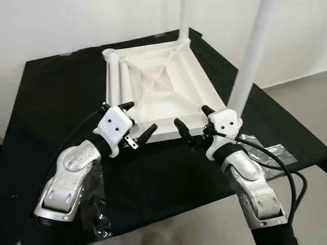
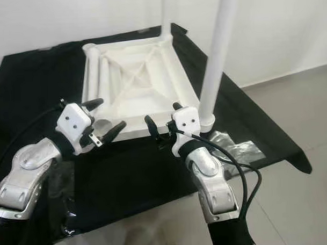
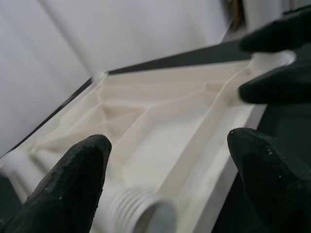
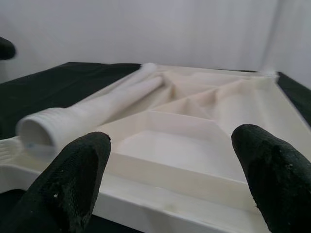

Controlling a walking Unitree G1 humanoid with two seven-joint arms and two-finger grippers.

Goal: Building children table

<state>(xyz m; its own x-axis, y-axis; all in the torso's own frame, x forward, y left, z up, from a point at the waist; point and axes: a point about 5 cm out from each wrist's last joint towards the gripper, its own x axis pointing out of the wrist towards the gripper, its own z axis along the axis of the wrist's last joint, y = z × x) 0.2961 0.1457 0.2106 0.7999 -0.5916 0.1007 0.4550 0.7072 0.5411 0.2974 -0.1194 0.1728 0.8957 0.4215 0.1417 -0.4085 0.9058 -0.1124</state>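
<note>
A white plastic tabletop [image 1: 161, 82] is lying upside down on a black cloth [image 1: 55, 99] that is covering a low surface, its ribbed underside facing up; two white legs are standing upright in its corner sockets, one at the far corner [image 1: 184, 17] and one at the near right corner [image 1: 252, 52]; two loose legs [image 1: 118, 78] are lying side by side inside the tabletop along its left edge, their threaded ends pointing toward the robot.

The left gripper [image 1: 135, 122] is hovering at the near left corner of the tabletop, fingers spread apart and holding nothing, one finger reaching over the tabletop's rim and the other lying just off its near edge; in the left wrist view its fingertips [image 3: 73, 179] are framing the ribbed underside with the threaded end of a loose leg [image 3: 138, 213] between them.

The right gripper [image 1: 193, 121] is sitting at the near edge of the tabletop, just left of the near upright leg, fingers wide apart and empty; in the right wrist view its fingertips [image 4: 75, 174] are bracketing the tabletop's near rim [image 4: 160, 194], with a loose leg [image 4: 92, 114] lying off to one side.

A crumpled clear plastic bag [image 1: 269, 151] is lying on the cloth beside the right arm, and another piece of clear plastic [image 1: 96, 203] is lying beside the left arm near the cloth's front edge; pale floor [image 1: 308, 106] is showing to the right.
</note>
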